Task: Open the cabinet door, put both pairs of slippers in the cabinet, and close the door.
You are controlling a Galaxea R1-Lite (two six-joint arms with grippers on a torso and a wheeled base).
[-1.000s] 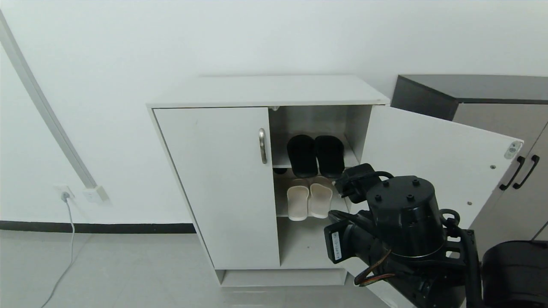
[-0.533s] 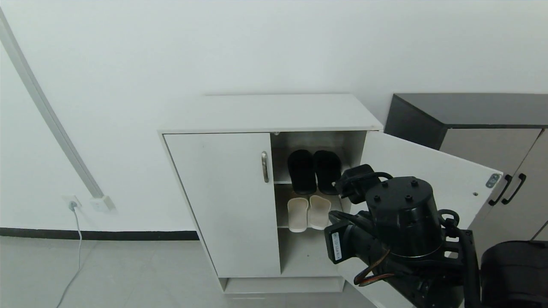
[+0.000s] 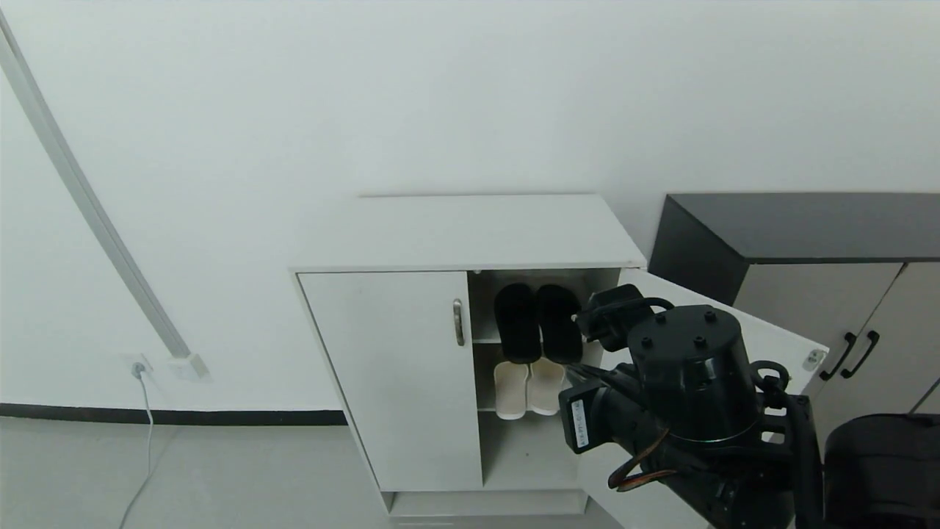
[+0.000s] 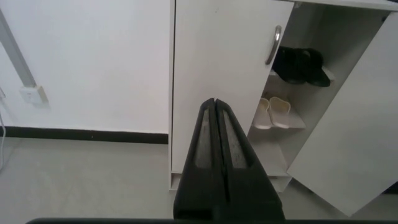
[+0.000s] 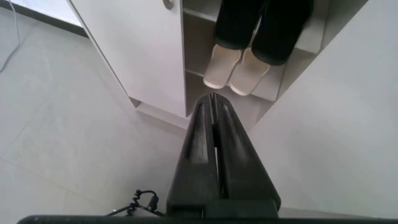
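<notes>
The white cabinet (image 3: 470, 231) stands against the wall with its left door (image 3: 396, 367) closed and its right door (image 3: 764, 345) swung open. Black slippers (image 3: 537, 322) lie on the upper shelf, white slippers (image 3: 527, 387) on the shelf below. My right arm (image 3: 683, 382) is in front of the open door. The right gripper (image 5: 214, 98) is shut and empty above the floor, pointing at the white slippers (image 5: 236, 68) and black slippers (image 5: 261, 25). The left gripper (image 4: 215, 102) is shut and empty, facing the closed door (image 4: 217, 62) and its handle (image 4: 275, 45).
A dark-topped grey cabinet (image 3: 808, 242) stands right of the open door. A wall socket with a cord (image 3: 139, 365) and a slanted conduit (image 3: 88, 206) are at the left. Grey floor (image 3: 183, 477) lies in front.
The whole head view has shifted: the cabinet now sits lower and smaller in the picture. The slippers, the open door and my right arm keep their places.
</notes>
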